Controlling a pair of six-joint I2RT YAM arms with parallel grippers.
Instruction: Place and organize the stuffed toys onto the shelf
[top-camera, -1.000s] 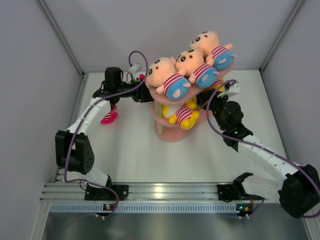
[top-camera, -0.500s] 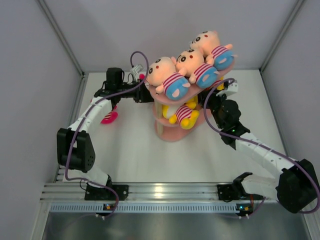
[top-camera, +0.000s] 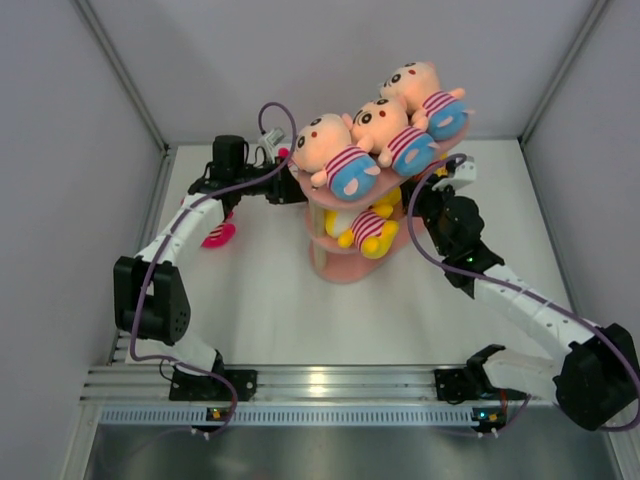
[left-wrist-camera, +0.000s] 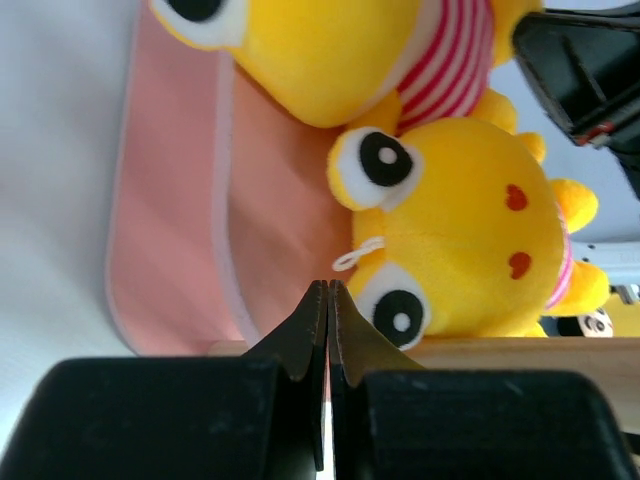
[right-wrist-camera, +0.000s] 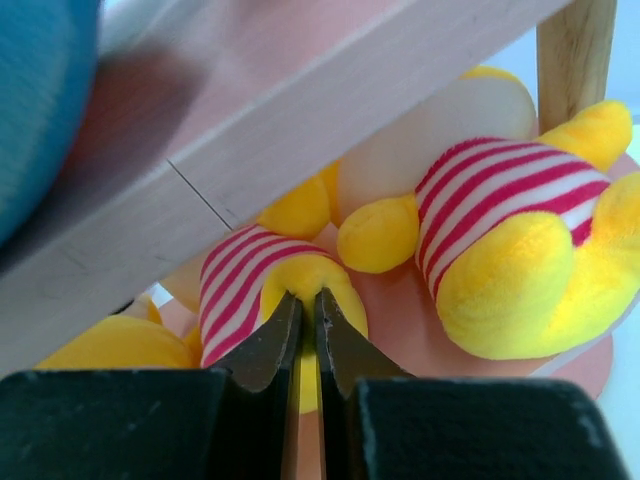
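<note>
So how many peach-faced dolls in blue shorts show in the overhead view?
3, all lying on the shelf's top board: the near-left doll, the middle doll and the far-right doll. More may be hidden on the lower tiers.

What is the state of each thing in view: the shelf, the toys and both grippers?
Pink three-tier oval shelf: upright on the table.
Three peach plush dolls with blue shorts: lying on the top tier.
Yellow plush toys in striped shirts: lying on a lower tier.
Pink plush toy: on the table, not shelved.
Left gripper: shut, empty.
Right gripper: shut, tips at a yellow toy.
</note>
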